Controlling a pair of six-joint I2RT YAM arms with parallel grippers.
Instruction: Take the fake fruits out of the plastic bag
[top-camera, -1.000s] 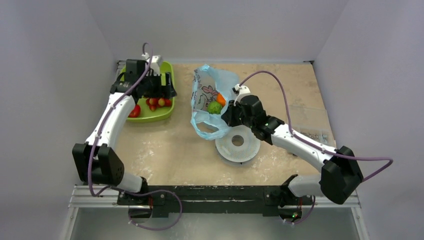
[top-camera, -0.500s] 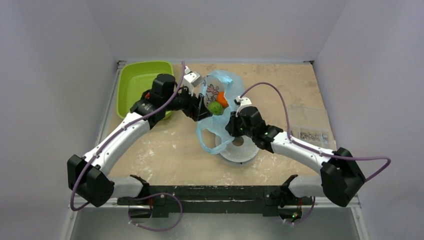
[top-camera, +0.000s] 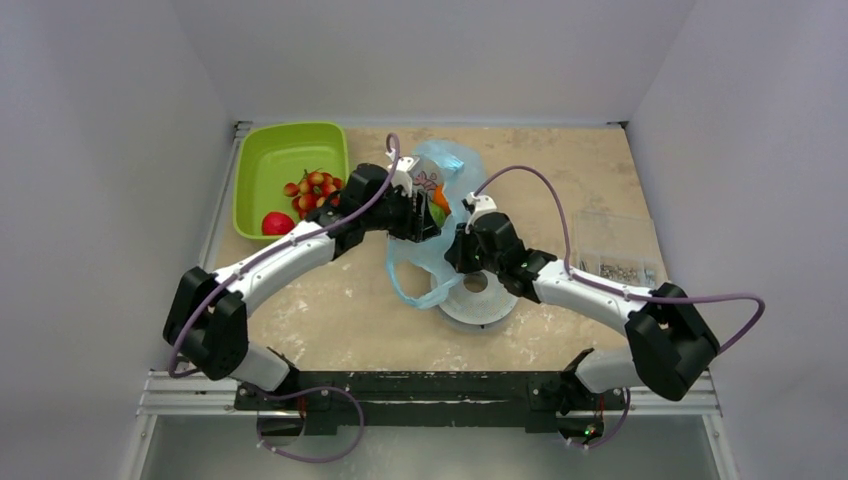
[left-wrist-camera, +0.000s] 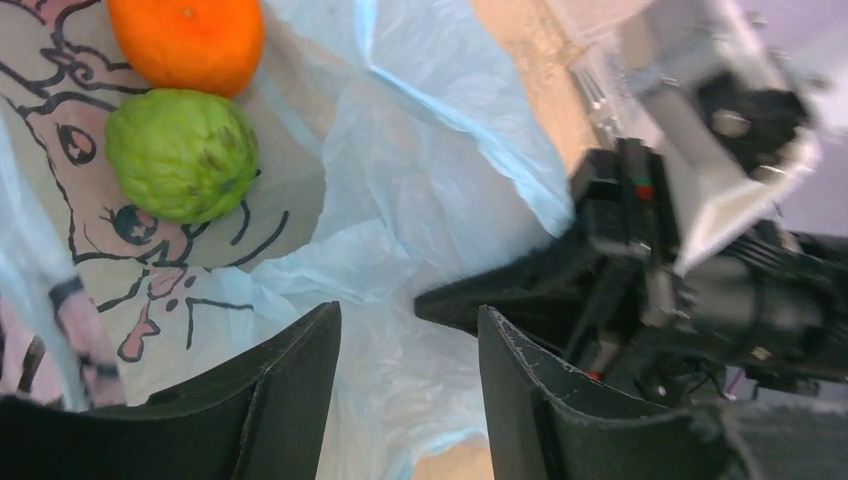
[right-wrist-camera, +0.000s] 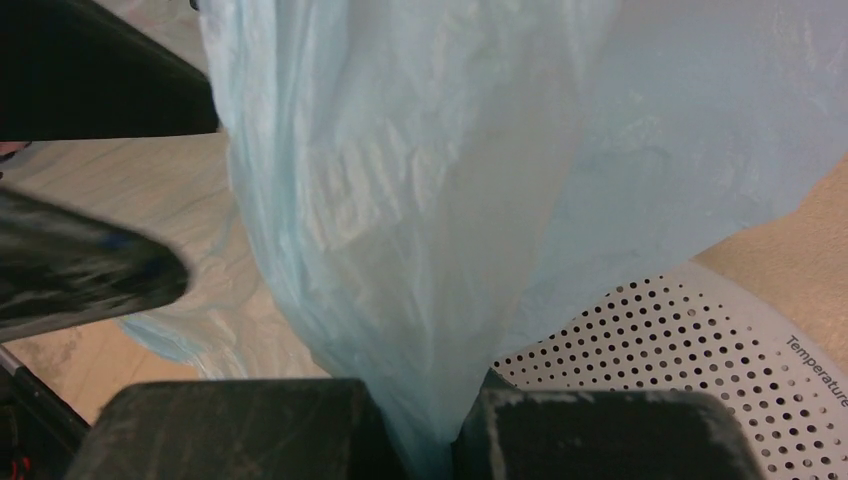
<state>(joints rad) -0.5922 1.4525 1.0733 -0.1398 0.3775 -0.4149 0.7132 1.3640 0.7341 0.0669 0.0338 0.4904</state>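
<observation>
The light-blue plastic bag (top-camera: 445, 165) lies mid-table with its mouth held up. Inside it, on the cartoon print, rest an orange fruit (left-wrist-camera: 187, 40) and a green fruit (left-wrist-camera: 182, 153). My left gripper (left-wrist-camera: 408, 320) is at the bag's mouth, jaws apart, with only bag film beyond them; the fruits are up and to the left of it. My right gripper (right-wrist-camera: 455, 400) is shut on a bunched fold of the plastic bag (right-wrist-camera: 420, 200). A cluster of small red balls (top-camera: 315, 188) and a red round piece (top-camera: 277, 223) lie in the lime-green tray (top-camera: 265, 160).
A white perforated disc (top-camera: 478, 295) sits under the bag's near edge and my right wrist. A clear box (top-camera: 615, 250) stands at the right. In the right wrist view, my left gripper's dark fingers (right-wrist-camera: 90, 270) are close on the left.
My left arm has swung from the green tray over to the bag's mouth, and its jaws have narrowed. The right gripper has kept its hold on the bag.
</observation>
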